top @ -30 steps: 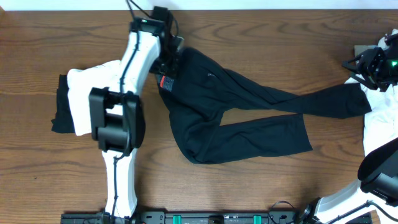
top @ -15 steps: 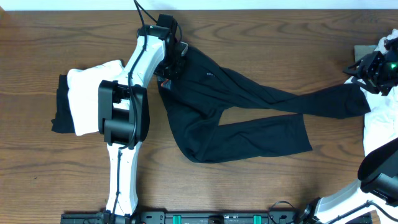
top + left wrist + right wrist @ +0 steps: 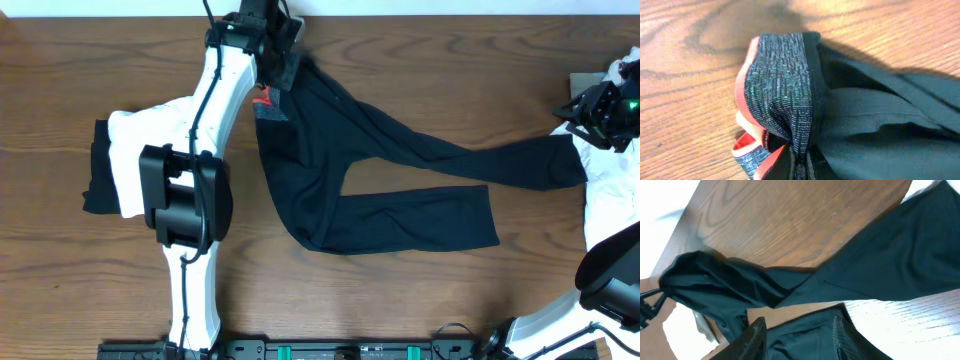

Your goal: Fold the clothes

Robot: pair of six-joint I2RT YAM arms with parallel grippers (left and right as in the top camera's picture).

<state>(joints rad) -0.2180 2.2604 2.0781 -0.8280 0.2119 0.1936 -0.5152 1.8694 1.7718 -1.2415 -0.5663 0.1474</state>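
Note:
The black trousers (image 3: 400,150) lie spread across the table, legs pointing right. Their grey waistband (image 3: 270,108), red-orange inside, is at the upper left. My left gripper (image 3: 272,72) is shut on it near the table's far edge. In the left wrist view the bunched waistband (image 3: 782,75) is pinched in the gripper (image 3: 801,167). My right gripper (image 3: 588,108) hovers at the far right, beside the end of the upper leg. In the right wrist view it (image 3: 797,339) is open, fingers (image 3: 756,337) apart above black fabric (image 3: 890,265).
A folded white and black stack (image 3: 125,165) lies at the left, partly under the left arm. A white garment (image 3: 612,195) lies at the right edge. A small grey object (image 3: 582,80) sits at the far right. The table's far edge is just behind the left gripper.
My left gripper has moved toward the far edge with the waistband, pulling the trousers' top straighter and showing the red-orange inside. The right gripper has barely moved.

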